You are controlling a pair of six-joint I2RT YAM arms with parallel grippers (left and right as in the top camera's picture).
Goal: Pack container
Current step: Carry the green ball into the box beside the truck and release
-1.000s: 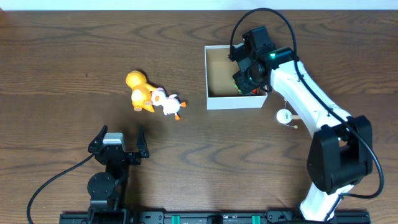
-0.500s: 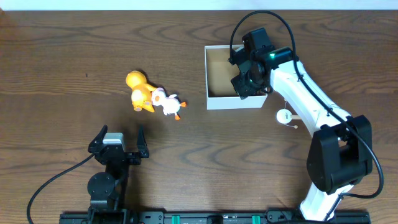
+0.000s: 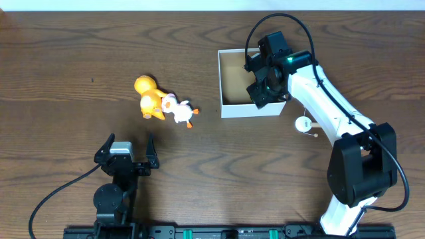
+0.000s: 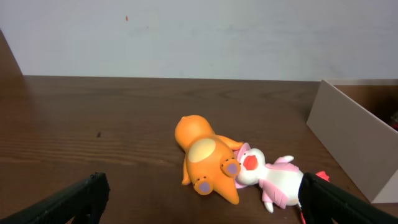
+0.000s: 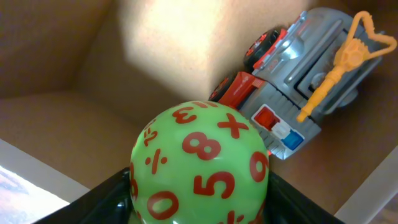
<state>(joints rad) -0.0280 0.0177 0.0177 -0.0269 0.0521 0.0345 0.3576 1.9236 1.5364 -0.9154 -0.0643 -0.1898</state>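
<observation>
Overhead view, items listed by descending size.

1. Wooden table: dark brown and grained, carrying everything below.
2. Right arm: white and black, reaching from 5 o'clock of the table toward 1 o'clock.
3. Container: a square cardboard box with white walls and a brown inside, standing open at 1 o'clock of the table's centre.
4. Left gripper: sitting at 8 o'clock, its fingers spread wide with nothing between them.
5. Right gripper: dipping into the container at its 3 o'clock side. In the right wrist view its black fingers are flanking the ball; whether they are pressing on it cannot be told.
6. Orange plush toy: lying at 10 o'clock of centre.
7. White and pink plush toy: lying at 4 o'clock of the orange one and touching it.
8. Grey toy truck: with red parts and a yellow hook, lying inside the container at 3 o'clock of the ball.
9. Green ball: printed with red numerals, sitting inside the container.
10. Small white round object: lying at 4 o'clock of the container, just beside the arm.
</observation>
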